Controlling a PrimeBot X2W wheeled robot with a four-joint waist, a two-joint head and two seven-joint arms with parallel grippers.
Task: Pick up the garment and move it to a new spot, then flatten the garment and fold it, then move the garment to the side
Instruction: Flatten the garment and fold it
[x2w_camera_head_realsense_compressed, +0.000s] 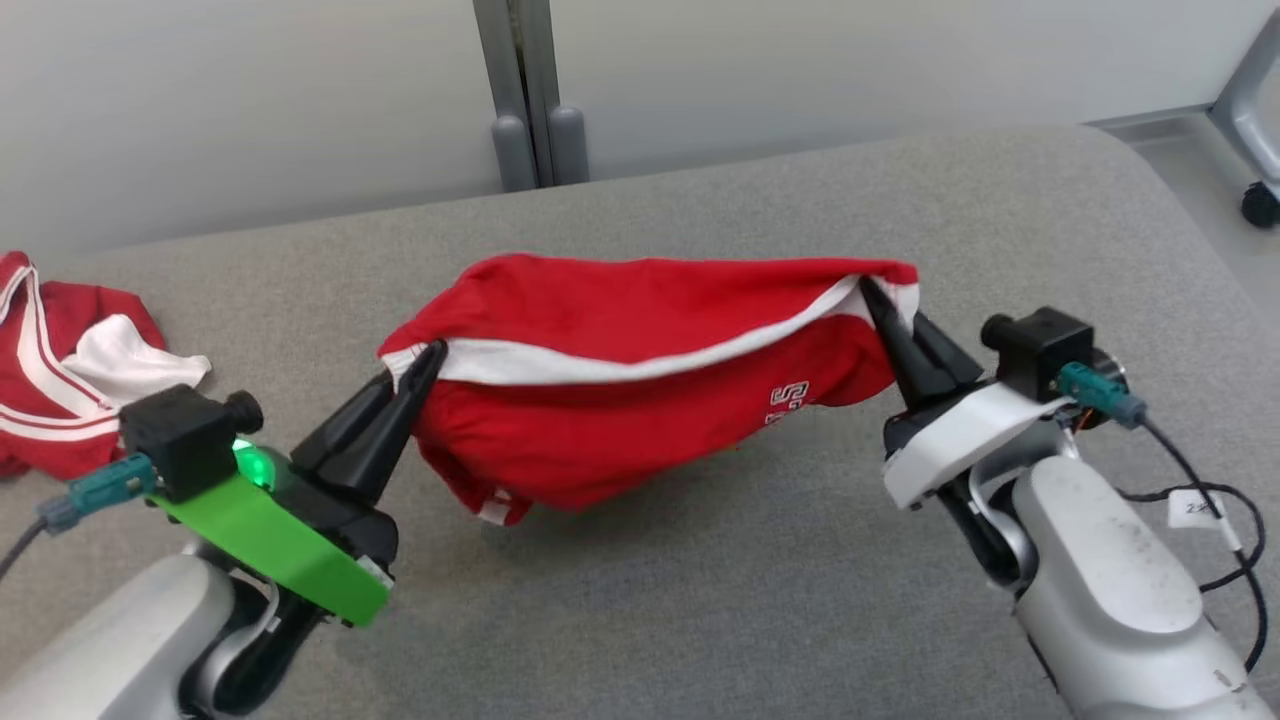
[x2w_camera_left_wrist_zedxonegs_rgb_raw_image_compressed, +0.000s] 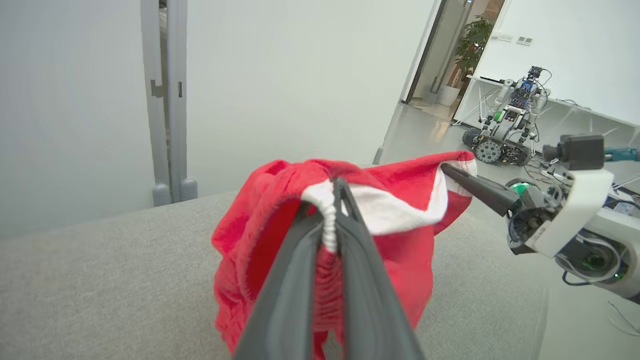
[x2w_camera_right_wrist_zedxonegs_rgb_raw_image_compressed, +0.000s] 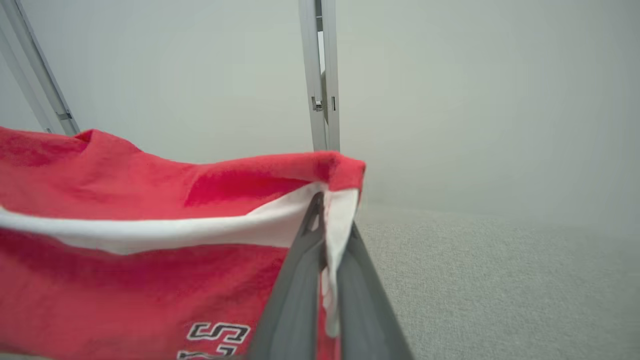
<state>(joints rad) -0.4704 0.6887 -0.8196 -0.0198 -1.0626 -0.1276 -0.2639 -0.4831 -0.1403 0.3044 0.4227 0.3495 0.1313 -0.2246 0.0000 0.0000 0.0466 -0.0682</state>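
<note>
1. A grey, felt-like fabric-covered surface (x2w_camera_head_realsense_compressed: 700, 620) spans the head view, its far edge running from 9 to 2 o'clock, where it curves into a rounded corner.
2. At 9 o'clock, a crumpled red garment with white stripes and white lining (x2w_camera_head_realsense_compressed: 60, 380) lies directly on it.

A pale grey wall (x2w_camera_head_realsense_compressed: 250, 100) of smooth panels runs behind the table (x2w_camera_head_realsense_compressed: 700, 600), whose top is covered in grey woven fabric and rounds off at the far right corner. A grey metal post (x2w_camera_head_realsense_compressed: 525, 90) stands where two panels meet, with two rounded feet at its base. To the right, a grey floor (x2w_camera_head_realsense_compressed: 1190, 150) carries a chair leg (x2w_camera_head_realsense_compressed: 1250, 100) ending in a black caster (x2w_camera_head_realsense_compressed: 1260, 204). Farther off, an open doorway (x2w_camera_left_wrist_zedxonegs_rgb_raw_image_compressed: 445, 75) shows a potted plant (x2w_camera_left_wrist_zedxonegs_rgb_raw_image_compressed: 472, 42), and a small wheeled machine (x2w_camera_left_wrist_zedxonegs_rgb_raw_image_compressed: 502, 135) sits by a white counter (x2w_camera_left_wrist_zedxonegs_rgb_raw_image_compressed: 575, 115). The light is soft and even.
</note>
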